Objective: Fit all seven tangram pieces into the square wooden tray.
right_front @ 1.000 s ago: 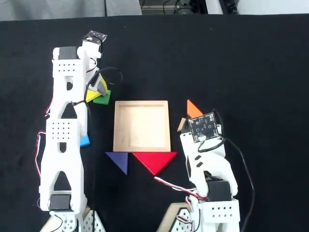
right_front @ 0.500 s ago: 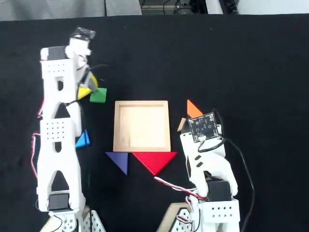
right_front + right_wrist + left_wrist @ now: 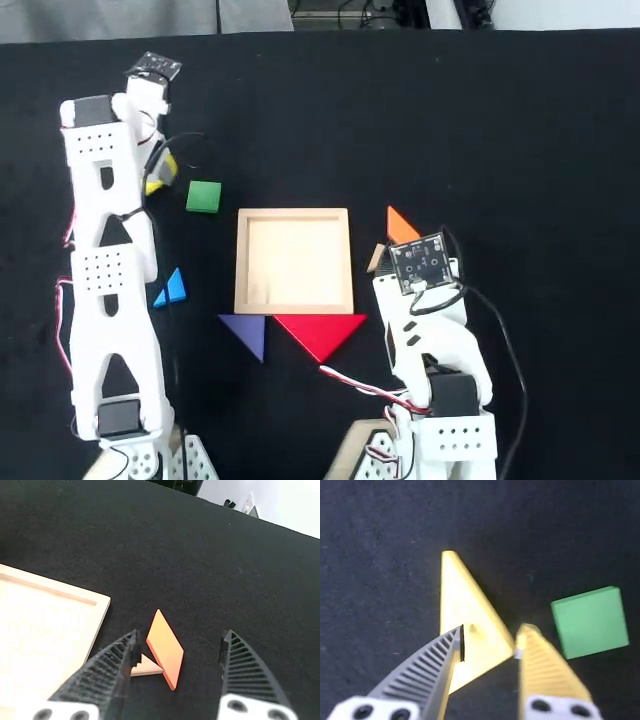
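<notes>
Near the green square, left tool closing on yellow triangle, half-hidden overhead; right tool wide open, empty.

L arm stretched fwd, L gripper closing on yellow triangle, R arm folded, R gripper agape

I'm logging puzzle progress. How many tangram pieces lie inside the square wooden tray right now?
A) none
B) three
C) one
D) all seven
A: in the high view the floor of the square wooden tray is bare, and pieces such as the large red triangle and the green square lie outside it on the black cloth.
</notes>
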Tool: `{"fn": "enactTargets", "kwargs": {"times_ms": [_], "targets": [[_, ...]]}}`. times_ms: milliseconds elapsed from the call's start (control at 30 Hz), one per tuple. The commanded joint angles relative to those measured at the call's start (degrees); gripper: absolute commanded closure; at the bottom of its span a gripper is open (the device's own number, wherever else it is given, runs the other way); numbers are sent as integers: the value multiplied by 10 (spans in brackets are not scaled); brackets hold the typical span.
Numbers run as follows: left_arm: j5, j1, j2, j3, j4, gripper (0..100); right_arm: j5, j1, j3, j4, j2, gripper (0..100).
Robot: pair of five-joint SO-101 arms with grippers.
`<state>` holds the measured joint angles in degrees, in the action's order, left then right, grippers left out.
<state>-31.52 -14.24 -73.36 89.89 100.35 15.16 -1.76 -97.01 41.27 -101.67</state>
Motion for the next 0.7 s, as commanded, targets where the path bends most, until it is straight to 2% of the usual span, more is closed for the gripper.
{"fn": "enactTargets", "kwargs": {"times_ms": [0, 300, 533, 600, 667], "targets": [[-23, -22, 13, 52, 3, 898, 6, 4, 1, 3, 1, 743], [-40, -54, 13, 51, -52, 880, 6, 4, 1, 3, 1, 744], [-40, -56, 27, 53, -23, 881, 6, 4, 1, 3, 1, 744], [-40, -52, 47, 52, -4, 903, 6, 4, 1, 3, 1, 744], [-40, -49, 61, 51, 4, 966, 6, 4, 1, 3, 1, 744]]}}
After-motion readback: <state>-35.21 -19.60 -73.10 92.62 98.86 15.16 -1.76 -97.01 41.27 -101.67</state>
